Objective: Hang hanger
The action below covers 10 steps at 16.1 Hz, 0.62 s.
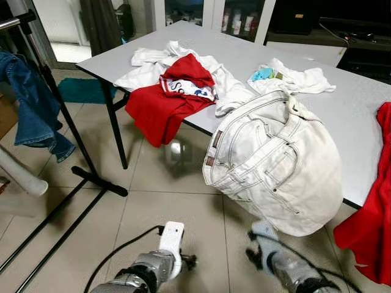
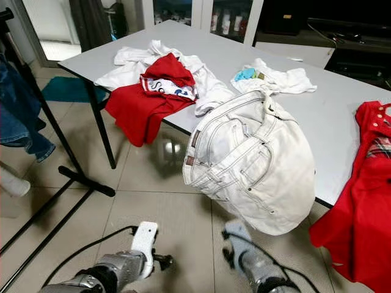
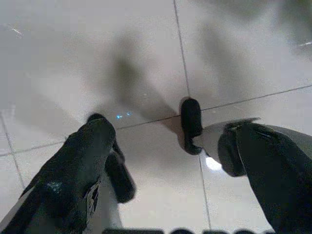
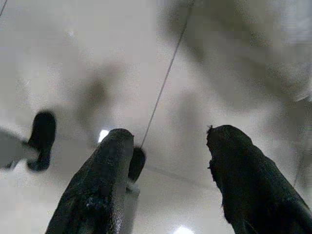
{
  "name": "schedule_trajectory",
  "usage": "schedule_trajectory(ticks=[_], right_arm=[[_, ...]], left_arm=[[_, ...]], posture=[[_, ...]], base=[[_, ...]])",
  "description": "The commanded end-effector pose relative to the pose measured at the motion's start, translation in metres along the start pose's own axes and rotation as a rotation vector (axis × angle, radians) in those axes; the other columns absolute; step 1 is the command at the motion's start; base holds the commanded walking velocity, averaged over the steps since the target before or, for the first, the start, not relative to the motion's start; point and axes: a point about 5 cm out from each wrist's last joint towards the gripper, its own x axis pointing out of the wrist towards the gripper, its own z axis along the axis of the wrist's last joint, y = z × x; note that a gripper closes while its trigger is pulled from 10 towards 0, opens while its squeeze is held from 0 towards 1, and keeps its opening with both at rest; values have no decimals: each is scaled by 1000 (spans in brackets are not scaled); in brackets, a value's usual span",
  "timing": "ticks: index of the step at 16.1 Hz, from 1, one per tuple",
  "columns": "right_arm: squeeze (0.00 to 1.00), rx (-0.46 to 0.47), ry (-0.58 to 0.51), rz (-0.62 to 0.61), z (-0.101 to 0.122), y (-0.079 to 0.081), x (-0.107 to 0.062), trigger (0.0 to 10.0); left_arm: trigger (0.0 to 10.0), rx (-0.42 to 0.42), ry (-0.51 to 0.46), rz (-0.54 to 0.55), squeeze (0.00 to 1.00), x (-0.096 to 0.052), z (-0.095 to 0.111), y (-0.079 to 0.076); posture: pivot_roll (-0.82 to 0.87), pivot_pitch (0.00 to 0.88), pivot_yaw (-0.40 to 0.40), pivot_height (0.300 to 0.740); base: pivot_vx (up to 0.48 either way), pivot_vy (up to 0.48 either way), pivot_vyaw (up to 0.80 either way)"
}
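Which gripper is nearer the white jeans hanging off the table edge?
Right. The right gripper hangs low just below the white jeans; the left gripper hangs over the floor, farther to their left.

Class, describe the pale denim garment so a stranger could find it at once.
Start at the long grey table strewn with clothes. Over its near edge hang bulky off-white denim jeans. Unlike the red shirt and thin white tops nearby, they show stitched pockets and a brown waistband patch.

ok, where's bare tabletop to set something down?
Free: the far strip of the table behind the white shirts, and the patch between the white jeans and the red garment at the right edge. Crowded: the front edge, with the red shirt and jeans overhanging.
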Motion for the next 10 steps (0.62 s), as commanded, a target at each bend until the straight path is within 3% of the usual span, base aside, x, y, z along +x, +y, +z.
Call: schedule_trajectory(ticks=[1,4,6,8,9,10], right_arm=[[0,28,-43,-19,7,-5,0,10000],[0,34,-75,-15,9,-4,-1,10000],[0,-14,-113,3,14,-2,-1,10000],[0,-51,-159,49,23,2,-2,10000],[0,-65,-183,105,29,7,-2,10000],[0,-91,-202,179,34,11,-3,10000]], left_arm=[[10000,27,-48,8,0,-1,9,4],[10000,33,-123,8,0,-3,12,10],[10000,20,-192,17,0,-5,20,14],[10000,47,-237,14,580,-6,27,14],[10000,65,-262,3,741,-7,32,13],[10000,96,-275,-4,835,-8,35,12]], posture=[[-33,0,-34,740],[-38,0,-33,740],[-36,0,-35,740],[-33,0,-37,740],[-29,0,-41,740],[-28,0,-42,740]], base=[[0,0,0],[0,0,0],[0,0,0],[0,0,0],[0,0,0],[0,0,0]])
